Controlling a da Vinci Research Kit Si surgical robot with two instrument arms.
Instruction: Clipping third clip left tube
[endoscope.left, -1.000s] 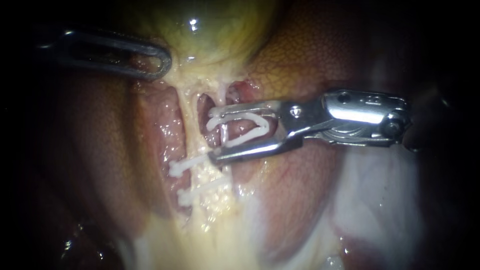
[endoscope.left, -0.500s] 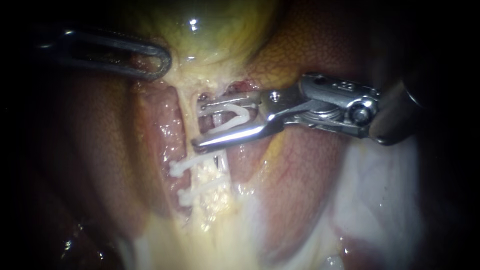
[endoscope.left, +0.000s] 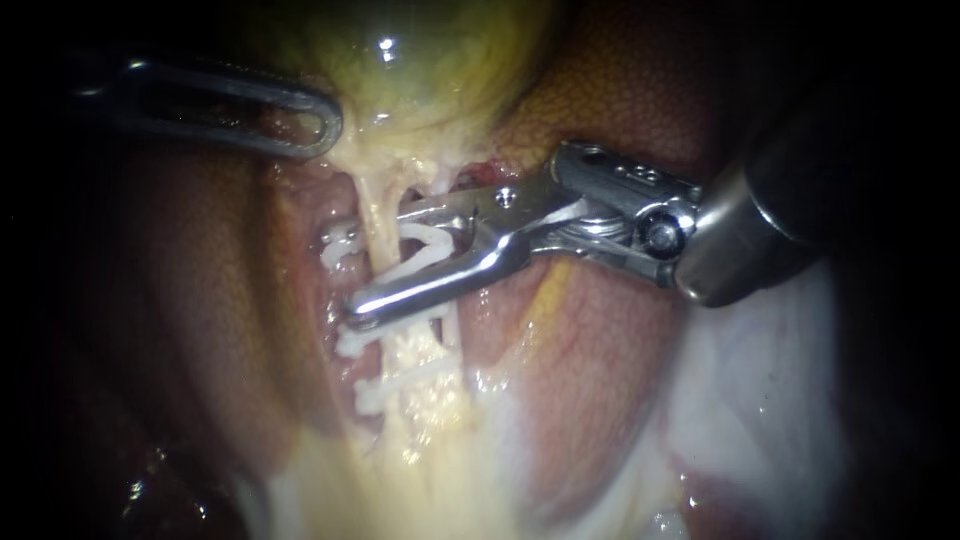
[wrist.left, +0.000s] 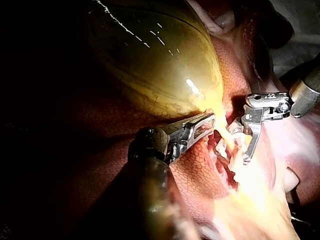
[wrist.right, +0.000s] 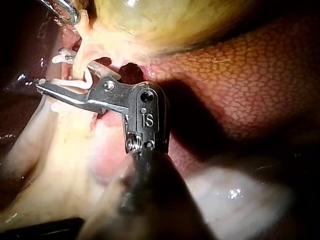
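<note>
The pale left tube (endoscope.left: 373, 205) runs down from the gallbladder (endoscope.left: 430, 60). Two white clips (endoscope.left: 352, 342) sit across it lower down, one just under the other. My right instrument (endoscope.left: 385, 262) comes in from the right, its jaws open, holding an open white clip (endoscope.left: 425, 250). Jaws and clip straddle the tube just above those clips; the clip's end (endoscope.left: 337, 246) shows past the tube's left side. In the right wrist view the same jaws (wrist.right: 60, 82) hold the clip (wrist.right: 75, 82) around the tube. My left instrument (endoscope.left: 300, 125) is shut on tissue at the gallbladder's neck, also seen in the left wrist view (wrist.left: 202, 125).
Brown liver (endoscope.left: 620, 100) lies to the right and behind, with more liver (endoscope.left: 200, 300) at the left. Whitish tissue (endoscope.left: 740, 400) lies at the lower right. A second tube (endoscope.left: 445, 190) is partly hidden behind the right instrument's upper jaw.
My right instrument has moved left with its clip, from beside the left tube to straddling it. The clip's end now shows left of the tube. The left instrument has not moved.
</note>
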